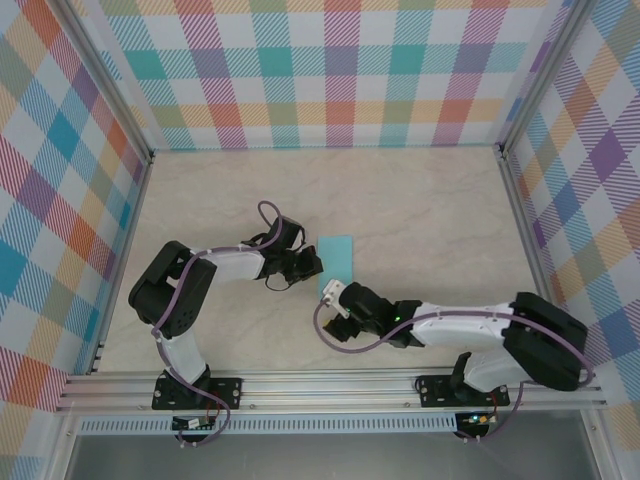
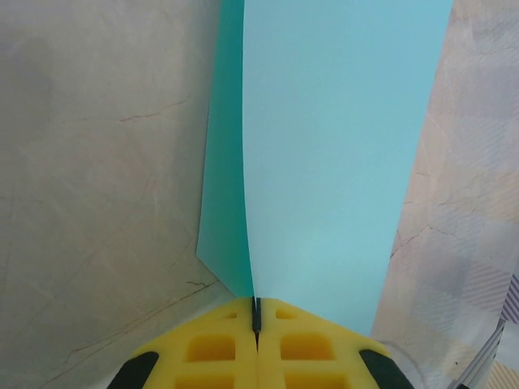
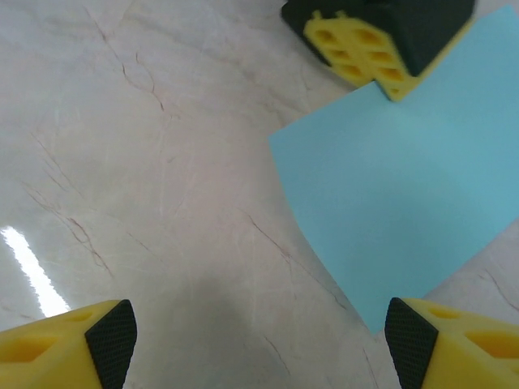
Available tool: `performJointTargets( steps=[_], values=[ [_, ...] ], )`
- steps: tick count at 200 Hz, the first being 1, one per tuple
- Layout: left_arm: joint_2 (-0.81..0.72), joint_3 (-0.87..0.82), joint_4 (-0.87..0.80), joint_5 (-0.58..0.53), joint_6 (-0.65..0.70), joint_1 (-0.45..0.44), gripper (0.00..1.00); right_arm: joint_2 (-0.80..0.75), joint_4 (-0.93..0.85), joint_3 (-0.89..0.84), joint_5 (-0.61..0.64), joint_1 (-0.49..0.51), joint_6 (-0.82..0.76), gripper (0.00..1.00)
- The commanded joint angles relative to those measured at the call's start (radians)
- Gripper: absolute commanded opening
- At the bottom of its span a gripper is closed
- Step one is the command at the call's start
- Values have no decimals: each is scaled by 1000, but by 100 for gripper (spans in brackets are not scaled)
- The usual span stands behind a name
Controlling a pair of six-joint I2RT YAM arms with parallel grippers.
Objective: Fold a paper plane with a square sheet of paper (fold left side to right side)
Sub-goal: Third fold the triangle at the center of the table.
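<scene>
The left gripper [image 2: 256, 312] has its yellow fingers [image 2: 211, 348] pressed tight together, clamped on the edge of the square sheet of paper [image 2: 324, 162]. In the left wrist view the turquoise sheet rises away from that pinch in a smooth curve. A darker band of the same paper shows along its left side, next to the pale marbled table [image 2: 97, 162].

The right gripper [image 3: 259, 344] has its jaws wide apart and holds nothing. One black-padded fingertip sits at each bottom corner of its own view, with bare table between them. The sheet's nearest corner points down just beside the right-hand fingertip [image 3: 409, 336]; I can't tell if they touch. The left gripper's closed tip sits at the sheet's left edge.

From above, the sheet [image 1: 338, 260] lies near the middle of the table [image 1: 430, 200] and looks taller than it is wide. The left gripper [image 1: 308, 265] is at its left edge and the right gripper [image 1: 333, 298] just below its near end. Both arms reach in from the rail [image 1: 330, 385], with checked walls [image 1: 330, 70] on three sides.
</scene>
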Motion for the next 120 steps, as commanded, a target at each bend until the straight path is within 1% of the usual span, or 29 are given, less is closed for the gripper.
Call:
performJointTargets(
  steps=[1, 22, 36, 61, 84, 101, 120],
  values=[
    [-37, 25, -31, 5, -8, -10, 1, 100, 70, 77, 103, 29, -118, 83],
    [-35, 30, -34, 9, -8, -12, 1, 175, 99, 126, 131, 30, -160, 82],
    [-36, 32, -36, 7, -8, -12, 1, 218, 111, 157, 149, 30, -181, 77],
    [-34, 36, -40, 10, -4, -14, 1, 282, 146, 192, 186, 30, -215, 75],
    [-32, 39, -43, 12, -4, -14, 1, 325, 157, 211, 195, 28, -221, 68],
    [-31, 39, -45, 13, -2, -14, 1, 332, 157, 210, 208, 25, -211, 60],
    [-33, 39, -49, 10, 2, -14, 1, 329, 154, 209, 227, 24, -210, 42]
  ],
)
